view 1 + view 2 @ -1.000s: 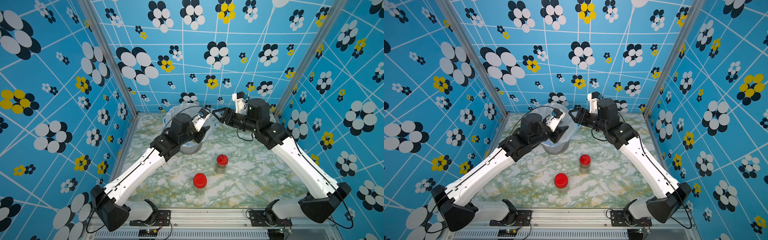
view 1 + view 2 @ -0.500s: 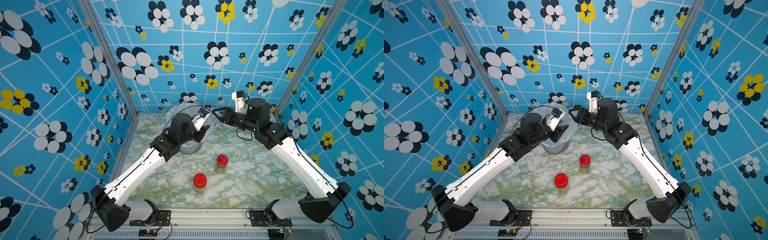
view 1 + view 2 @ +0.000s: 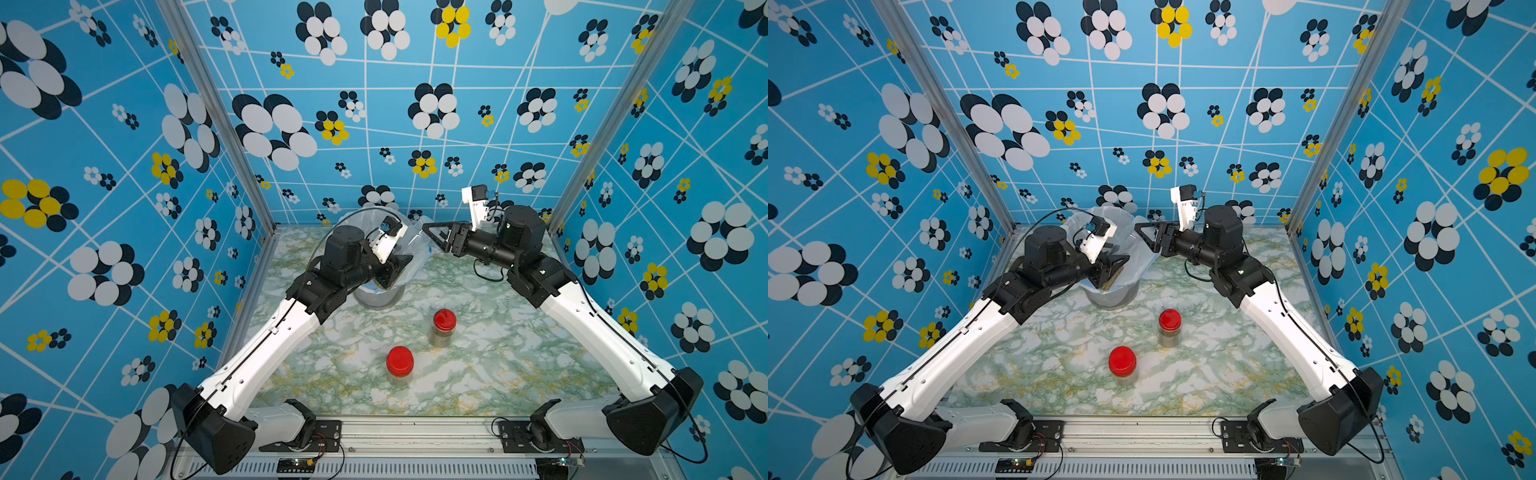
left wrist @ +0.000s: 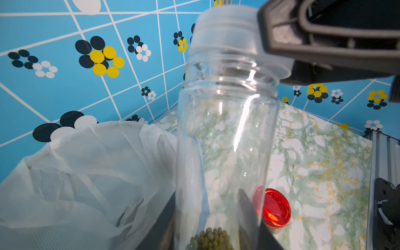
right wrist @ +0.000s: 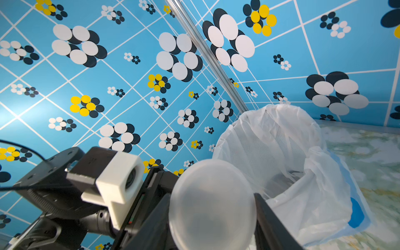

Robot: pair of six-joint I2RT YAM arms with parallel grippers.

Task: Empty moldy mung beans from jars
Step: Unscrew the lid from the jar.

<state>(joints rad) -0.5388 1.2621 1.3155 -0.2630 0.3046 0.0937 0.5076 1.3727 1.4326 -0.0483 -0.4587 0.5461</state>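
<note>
Containers:
- Tall jar (image 4: 227,134): clear, narrow, clamped low on its body in the left gripper (image 3: 398,266) and held over the open bin (image 3: 378,297). Most of it is see-through and bare. A small heap of mung beans (image 4: 211,238), olive-green, sits at the end nearest the gripper.
- Cap (image 5: 212,205): cloudy white and round, pinched between the fingers of the right gripper (image 3: 430,236). In the left wrist view it sits slightly askew at the jar's threaded neck; cannot tell whether it is on the threads or just off them.
- Bin: lined with a white plastic bag (image 5: 281,134) that has a blue patch (image 5: 356,214) on its outer fold. It stands at the far side of the desk, near the back wall. A dark shape lies low inside; cannot tell what it is.
- Two short jars, both upright with red lids on, standing apart in mid-desk in both top views: far one (image 3: 444,328) and near one (image 3: 400,365). An olive fill shows through the wall of the far one; the near one's fill is paler and harder to read.

Surface and room:
- Desk (image 3: 498,353): white marble pattern with green and yellow veins.
- Walls (image 3: 374,124): blue on three sides, with white lines and black, white and yellow flowers.
- Metal rail (image 3: 415,428): runs along the front edge and carries both arm bases.
</note>
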